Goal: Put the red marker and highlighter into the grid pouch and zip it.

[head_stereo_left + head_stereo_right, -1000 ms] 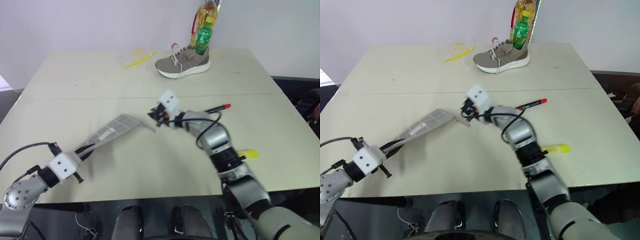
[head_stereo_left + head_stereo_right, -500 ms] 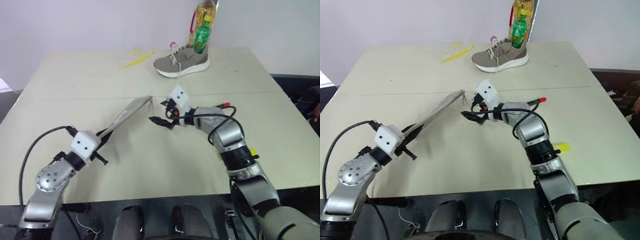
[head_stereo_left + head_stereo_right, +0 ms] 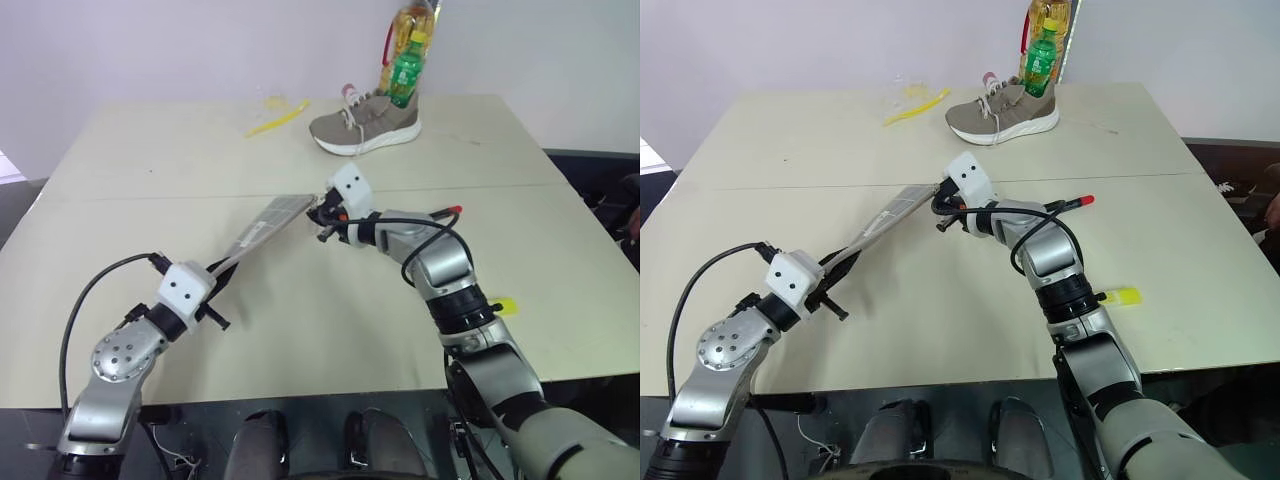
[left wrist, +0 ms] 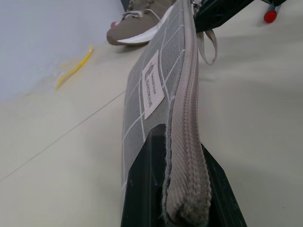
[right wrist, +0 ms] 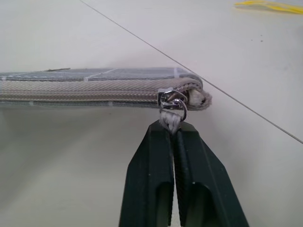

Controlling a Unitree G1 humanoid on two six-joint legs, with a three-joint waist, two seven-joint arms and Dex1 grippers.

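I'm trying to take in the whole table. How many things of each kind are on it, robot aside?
Pens: 2, marker and highlighter
Pouches: 1, pouch, held up off the table
Shoes: 1, shoe
Bottles: 2, green bottle and yellow bottle
Yellow strips: 1, strip
Total: 7

The small white label (image 4: 152,85) on the grid pouch (image 4: 156,71) carries print too small to read.
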